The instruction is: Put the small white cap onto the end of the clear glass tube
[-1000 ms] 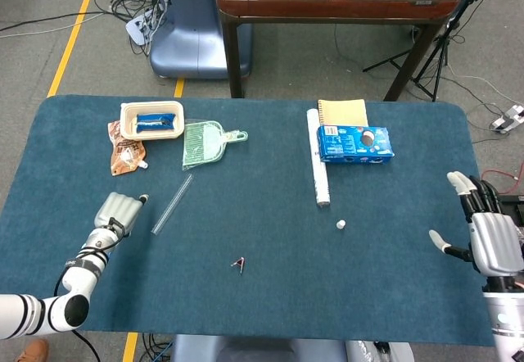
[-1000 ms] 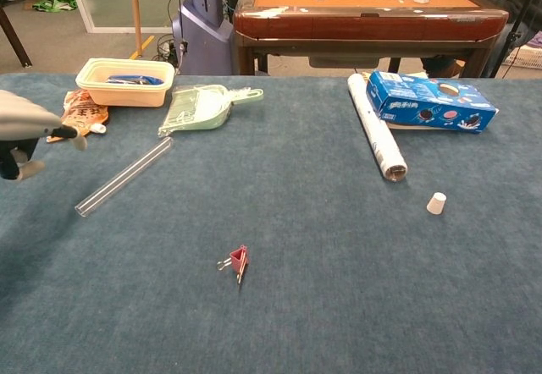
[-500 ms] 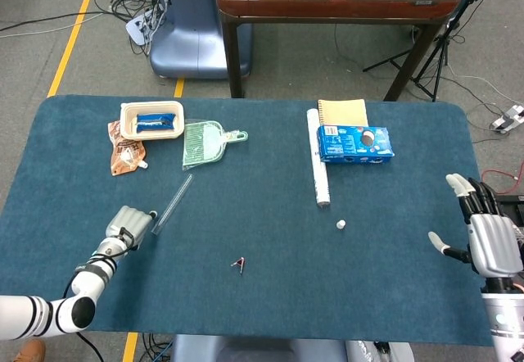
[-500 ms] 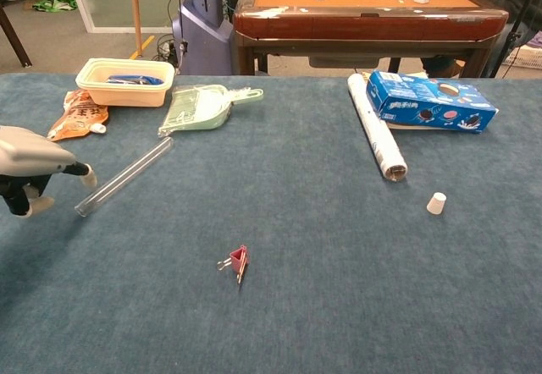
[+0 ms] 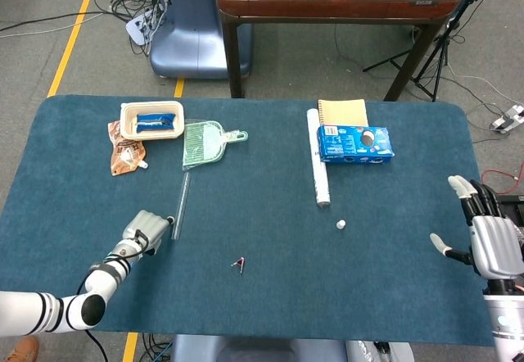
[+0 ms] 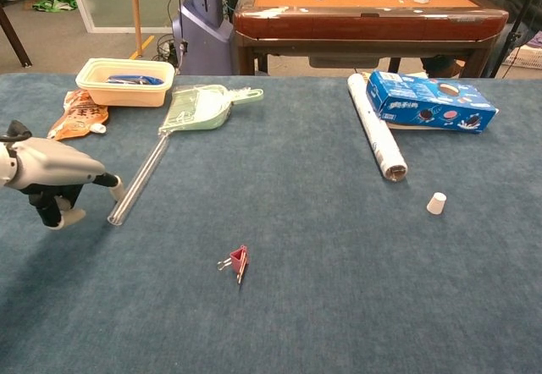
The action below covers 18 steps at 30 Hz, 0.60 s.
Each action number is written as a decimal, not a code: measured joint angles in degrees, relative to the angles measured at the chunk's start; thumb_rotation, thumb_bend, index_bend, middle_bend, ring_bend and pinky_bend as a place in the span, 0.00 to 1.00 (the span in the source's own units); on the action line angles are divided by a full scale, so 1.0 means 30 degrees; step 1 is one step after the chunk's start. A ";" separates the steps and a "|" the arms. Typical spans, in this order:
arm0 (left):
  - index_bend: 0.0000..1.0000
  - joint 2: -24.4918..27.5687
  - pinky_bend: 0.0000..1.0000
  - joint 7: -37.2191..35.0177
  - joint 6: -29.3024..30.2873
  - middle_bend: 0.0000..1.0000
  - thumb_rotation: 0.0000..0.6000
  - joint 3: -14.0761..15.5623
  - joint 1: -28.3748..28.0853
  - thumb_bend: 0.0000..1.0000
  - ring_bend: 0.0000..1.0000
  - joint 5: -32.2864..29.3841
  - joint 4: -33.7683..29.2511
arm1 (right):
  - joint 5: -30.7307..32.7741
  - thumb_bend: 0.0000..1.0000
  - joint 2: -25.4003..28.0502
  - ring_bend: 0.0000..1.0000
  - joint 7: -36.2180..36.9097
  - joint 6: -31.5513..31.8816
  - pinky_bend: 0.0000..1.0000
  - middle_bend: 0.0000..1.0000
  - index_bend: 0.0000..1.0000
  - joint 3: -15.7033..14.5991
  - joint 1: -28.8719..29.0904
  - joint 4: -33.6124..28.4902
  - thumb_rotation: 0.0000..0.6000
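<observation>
Head view: a dark blue cloth-covered table [image 5: 262, 296] carries the scene. The clear glass tube [image 5: 181, 204] lies flat on the left half, running near to far, its far end just beside the pale green plastic dustpan [image 5: 202, 143]. The left hand [image 5: 146, 229] rests low on the cloth at the tube's near end, its fingertips [image 6: 113, 183] at or against that end; the fingers curl down toward the cloth and hold nothing, though whether they actually touch the glass cannot be told. The small white cap [image 5: 341, 224] stands on the right half of the table, well apart from the tube and just near of the end of a white paper roll [image 5: 317, 168]. The right hand [image 5: 488, 239] hovers at the right edge of the table, fingers spread apart and empty.

Chest view: the same tube [image 6: 138, 179] lies slanted from the dustpan [image 6: 200, 107] toward the left hand [image 6: 52, 171]. The cap [image 6: 436, 203] sits upright, alone on the cloth. A small red binder clip [image 6: 238, 262] lies near the table's centre. Far left stand a cream rectangular plastic tray [image 6: 124, 83] and an orange snack packet [image 6: 81, 112]; far right lies a blue cardboard biscuit box [image 6: 430, 101].
</observation>
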 measured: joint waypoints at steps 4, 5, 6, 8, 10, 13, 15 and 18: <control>0.17 -0.0065 0.81 -0.0914 -0.1055 1.00 1.00 -0.0511 -0.0321 0.53 0.94 0.0343 -0.0109 | -0.0025 0.21 0.0011 0.01 0.0034 0.0044 0.06 0.10 0.06 -0.0018 -0.0045 0.0013 1.00; 0.17 -0.0127 0.81 -0.1092 -0.1199 1.00 1.00 -0.0627 -0.0386 0.53 0.94 0.0501 -0.0092 | -0.0033 0.21 0.0016 0.01 0.0041 0.0063 0.06 0.10 0.06 -0.0025 -0.0061 0.0018 1.00; 0.17 -0.0238 0.81 -0.1332 -0.1350 1.00 1.00 -0.0781 -0.0469 0.53 0.94 0.0738 -0.0040 | -0.0035 0.21 0.0022 0.01 0.0053 0.0084 0.06 0.10 0.06 -0.0030 -0.0082 0.0024 1.00; 0.17 -0.0453 0.81 -0.1633 -0.1564 1.00 1.00 -0.0991 -0.0638 0.53 0.94 0.1076 0.0094 | -0.0020 0.21 0.0042 0.01 0.0084 0.0131 0.06 0.10 0.06 -0.0037 -0.0128 0.0040 1.00; 0.17 -0.0693 0.81 -0.1895 -0.1775 1.00 1.00 -0.1203 -0.0902 0.53 0.94 0.1266 0.0267 | -0.0030 0.21 0.0059 0.01 0.0145 0.0198 0.06 0.10 0.06 -0.0043 -0.0182 0.0057 1.00; 0.17 -0.0935 0.81 -0.2267 -0.2024 1.00 1.00 -0.1476 -0.1252 0.53 0.94 0.1292 0.0491 | -0.0054 0.21 0.0084 0.01 0.0187 0.0262 0.06 0.10 0.06 -0.0067 -0.0250 0.0093 1.00; 0.17 -0.1064 0.81 -0.2551 -0.2176 1.00 1.00 -0.1652 -0.1456 0.53 0.94 0.1279 0.0660 | -0.0061 0.21 0.0093 0.01 0.0218 0.0289 0.06 0.10 0.06 -0.0079 -0.0281 0.0102 1.00; 0.17 -0.1202 0.81 -0.2885 -0.2441 1.00 1.00 -0.1803 -0.1815 0.53 0.94 0.1181 0.0957 | -0.0068 0.21 0.0102 0.01 0.0309 0.0342 0.06 0.10 0.06 -0.0087 -0.0339 0.0143 1.00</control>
